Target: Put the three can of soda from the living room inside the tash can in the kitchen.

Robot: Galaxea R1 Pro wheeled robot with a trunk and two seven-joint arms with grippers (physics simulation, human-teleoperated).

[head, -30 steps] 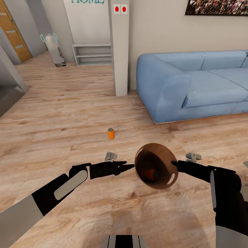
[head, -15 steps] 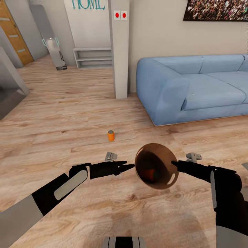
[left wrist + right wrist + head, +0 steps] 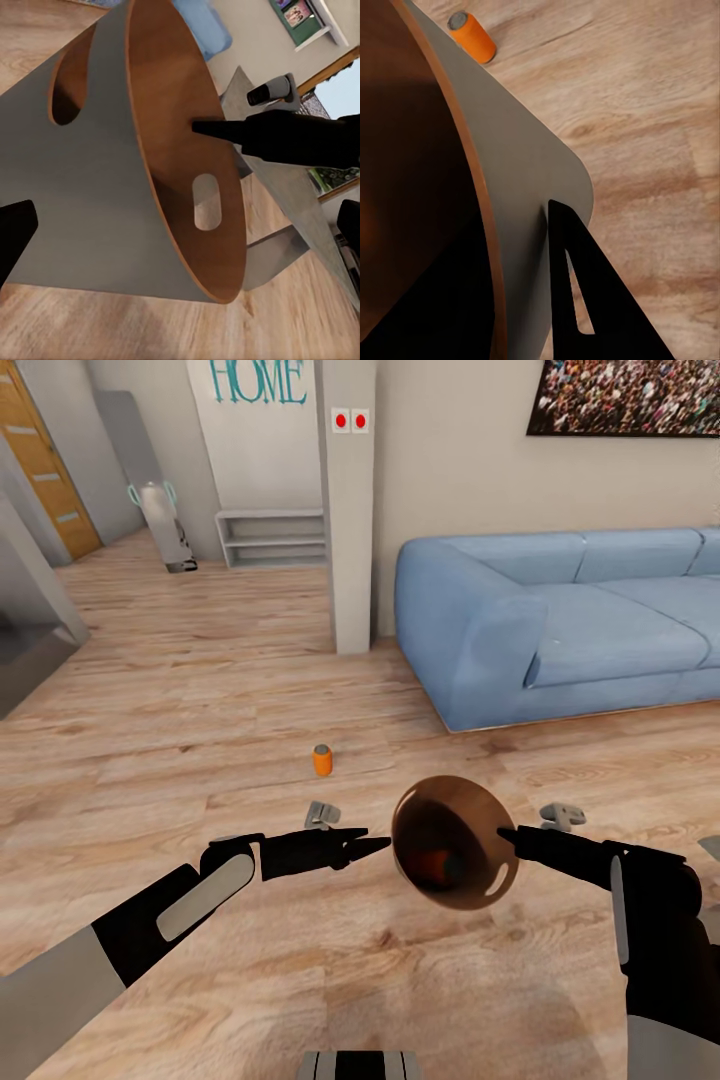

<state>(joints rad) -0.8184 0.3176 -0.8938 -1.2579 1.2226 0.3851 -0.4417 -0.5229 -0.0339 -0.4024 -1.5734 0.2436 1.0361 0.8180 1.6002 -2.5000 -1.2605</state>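
Observation:
The coppery brown tash can (image 3: 470, 890) hangs tilted above the wood floor, mouth toward the head camera. My right gripper (image 3: 505, 838) is shut on its rim, one finger (image 3: 585, 300) outside the grey wall (image 3: 521, 195) and the other inside. An orange can of soda (image 3: 432, 863) lies in the bin beside a darker shape. My left gripper (image 3: 372, 844) is open, close to the bin's outer wall (image 3: 90, 187), fingers spread wide. A second orange can of soda (image 3: 322, 760) stands on the floor ahead, also in the right wrist view (image 3: 472, 36).
A light-blue sofa (image 3: 560, 620) fills the right side. A white pillar (image 3: 348, 510) stands just left of it, with a low white shelf (image 3: 275, 525) and a wooden door (image 3: 45, 470) further back. A grey block (image 3: 25, 620) juts in at the left.
The whole room has slid down in the picture, so the camera has moved. Both arms and the bin keep the same pose in the view.

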